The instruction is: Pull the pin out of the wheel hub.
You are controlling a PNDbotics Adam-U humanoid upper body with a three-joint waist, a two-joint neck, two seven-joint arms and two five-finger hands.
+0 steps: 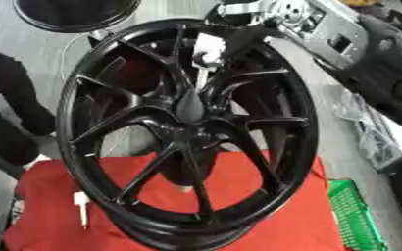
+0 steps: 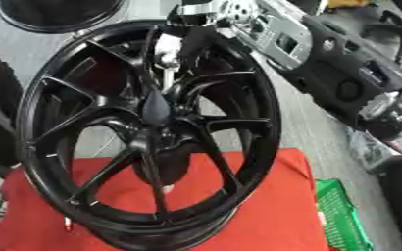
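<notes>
Right hand [image 1: 238,37] reaching from the far right onto the wheel's upper spokes; whether its fingers are spread or closed cannot be told.
Black wheel [image 1: 187,132] lies face up on a red cloth [image 1: 273,215]; a green basket [image 1: 355,215] sits near right, a small white pin [image 1: 81,206] lies near left.

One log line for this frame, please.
right hand at white pin, top of wheel hub | grip unclear | left hand not in view | hub face up on red cloth
</notes>
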